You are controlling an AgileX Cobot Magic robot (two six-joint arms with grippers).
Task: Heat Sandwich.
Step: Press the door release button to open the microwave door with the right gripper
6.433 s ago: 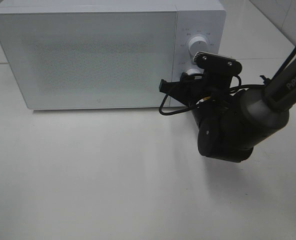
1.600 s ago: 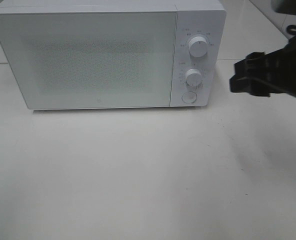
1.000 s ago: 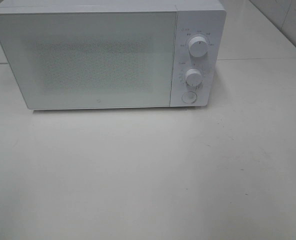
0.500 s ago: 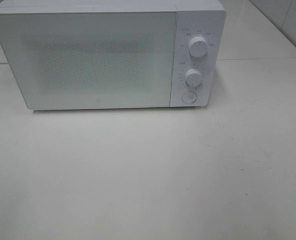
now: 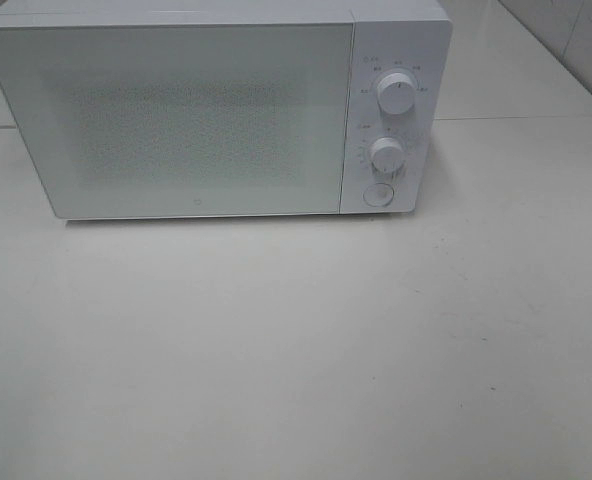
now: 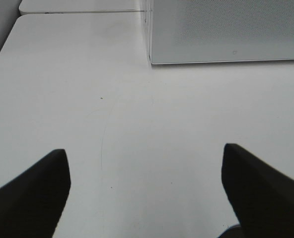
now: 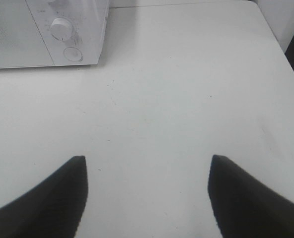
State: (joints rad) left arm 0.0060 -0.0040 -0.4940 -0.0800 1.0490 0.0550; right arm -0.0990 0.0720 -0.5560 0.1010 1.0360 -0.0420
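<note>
A white microwave [image 5: 196, 110] stands at the back of the table with its door shut; two knobs [image 5: 397, 92] and a round button [image 5: 379, 195] sit on its right panel. The sandwich is out of view. Neither arm shows in the exterior high view. My left gripper [image 6: 146, 163] hangs open over bare table, off the microwave's [image 6: 226, 29] front left corner. Open as well, my right gripper [image 7: 147, 171] holds nothing and hovers over the table off the microwave's [image 7: 62, 29] front right corner.
The white table [image 5: 296, 350] stretches in front of the microwave. A second white surface [image 5: 516, 70] adjoins behind on the right, with a seam between. The table's right edge [image 7: 281, 49] shows in the right wrist view.
The right arm, which stood at the microwave's knobs several seconds ago, pulled away to the right and left the exterior high view. Only the right arm has moved over the last second.
</note>
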